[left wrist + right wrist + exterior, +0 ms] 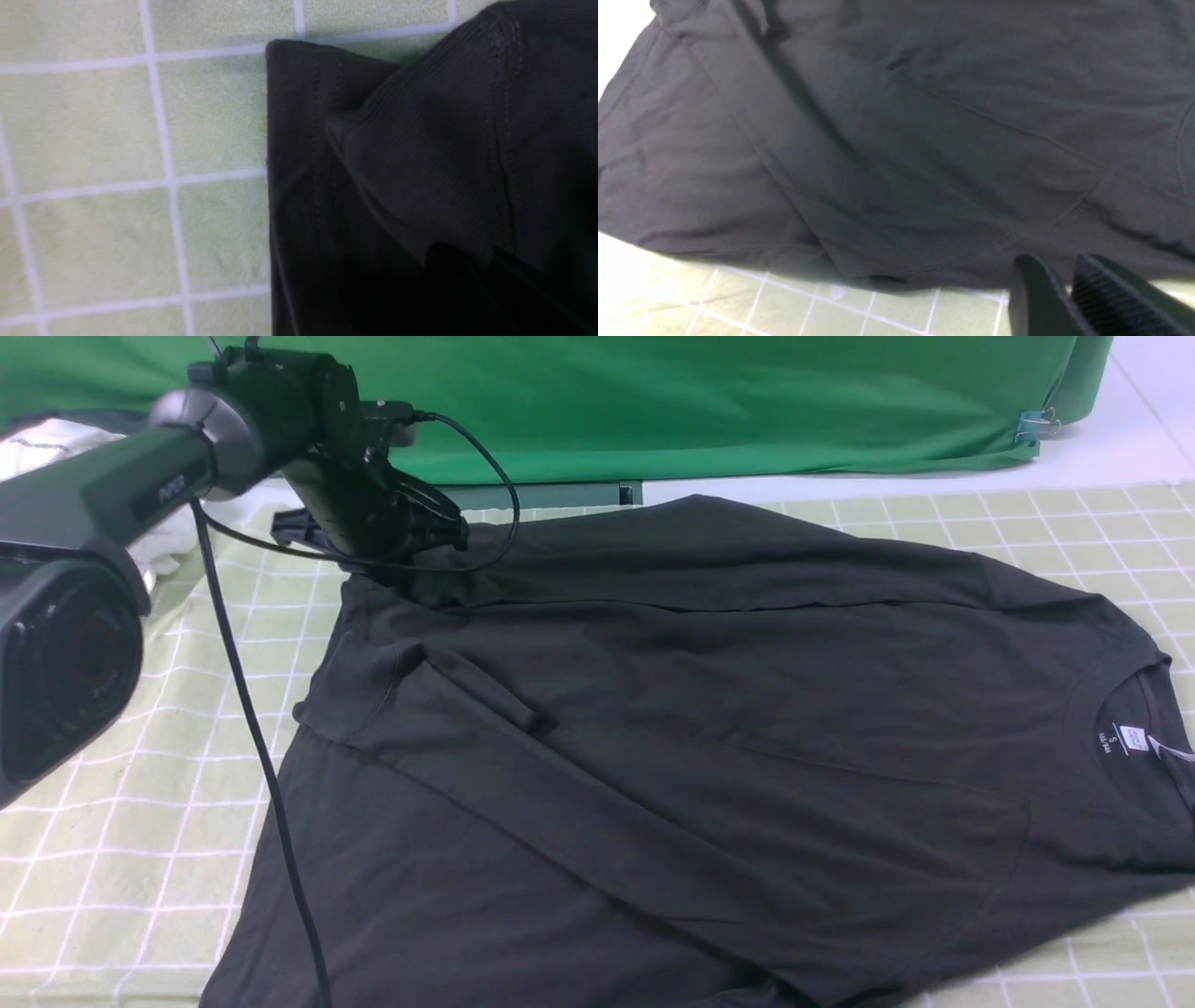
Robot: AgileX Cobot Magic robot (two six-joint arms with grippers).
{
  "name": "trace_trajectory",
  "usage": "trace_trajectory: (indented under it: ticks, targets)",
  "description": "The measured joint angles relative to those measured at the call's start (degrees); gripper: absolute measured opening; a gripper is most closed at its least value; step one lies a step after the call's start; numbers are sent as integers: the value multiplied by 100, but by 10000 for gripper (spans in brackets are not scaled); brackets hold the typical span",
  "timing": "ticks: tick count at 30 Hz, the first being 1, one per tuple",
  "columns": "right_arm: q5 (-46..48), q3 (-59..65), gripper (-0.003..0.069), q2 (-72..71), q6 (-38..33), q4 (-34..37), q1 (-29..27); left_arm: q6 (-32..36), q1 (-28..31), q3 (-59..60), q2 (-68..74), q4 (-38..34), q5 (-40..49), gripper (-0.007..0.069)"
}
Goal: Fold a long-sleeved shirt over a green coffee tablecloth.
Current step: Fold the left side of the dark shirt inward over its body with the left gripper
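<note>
The black long-sleeved shirt lies spread on the green coffee tablecloth, collar and white neck label to the right, one sleeve folded across the body. My left gripper is down at the shirt's far left corner, shut on a pinch of it. In the left wrist view the hem bunches into the dark jaws over the checked cloth. The right gripper hangs near the shirt's edge above the tablecloth, its fingers slightly apart and holding nothing. It is outside the front view.
Plain bright green fabric hangs along the back, held by a blue clip. A white garment lies at the far left behind my left arm. The arm's black cable trails over the shirt's left edge.
</note>
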Motion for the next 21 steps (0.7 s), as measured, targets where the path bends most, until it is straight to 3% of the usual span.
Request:
trace_trajectory:
  ticks: [7,13,21]
  targets:
    - [-108,0,124,0,0,0,0,269,0,0,-820,-363,518,22]
    - [-162,0,124,0,-6,0,0,380,-5,17,-1511,-669,1591,22]
    - [-162,0,133,0,-10,0,0,380,-224,1711,-2522,-731,1734,22]
